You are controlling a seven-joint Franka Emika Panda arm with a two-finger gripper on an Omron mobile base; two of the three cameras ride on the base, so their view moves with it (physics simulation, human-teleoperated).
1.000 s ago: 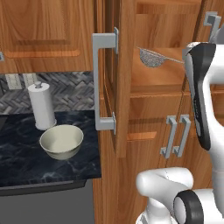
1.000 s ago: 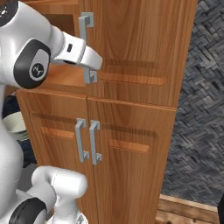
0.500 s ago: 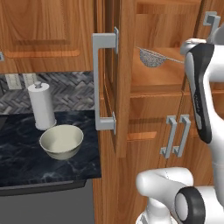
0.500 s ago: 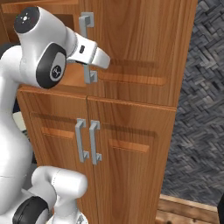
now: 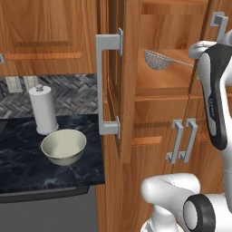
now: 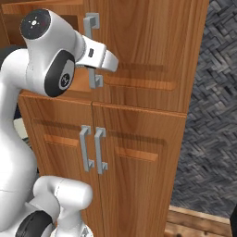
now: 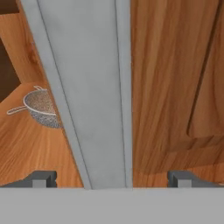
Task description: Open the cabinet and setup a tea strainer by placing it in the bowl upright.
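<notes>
- Your cabinet (image 5: 129,81) door stands open; the tea strainer (image 5: 156,60) lies on its shelf, untouched
- Your gripper (image 7: 111,177) is spread wide and empty, a grey handle (image 7: 94,87) between its tips
- Next, close on that handle and pull the right-hand door open
- The bowl (image 5: 64,146) waits on the dark marble counter (image 5: 27,172), beside the paper-towel roll (image 5: 43,110)

warm-brown wooden cabinet (image 5: 129,86) with grey bar handle (image 5: 106,84), silver mesh tea strainer (image 5: 156,60), cream bowl (image 5: 63,146), dark marbled counter (image 5: 27,167)

Cabinet (image 5: 129,81) door swung open; shelf opening is left free, tea strainer (image 5: 156,60) seen inside. Gripper (image 7: 111,179) is lined up to grasp grey bar handle (image 7: 94,87) (very close, between spread fingertips). Counter beside bowl (image 5: 63,146) is bounded by paper-towel roll (image 5: 44,111).
</notes>
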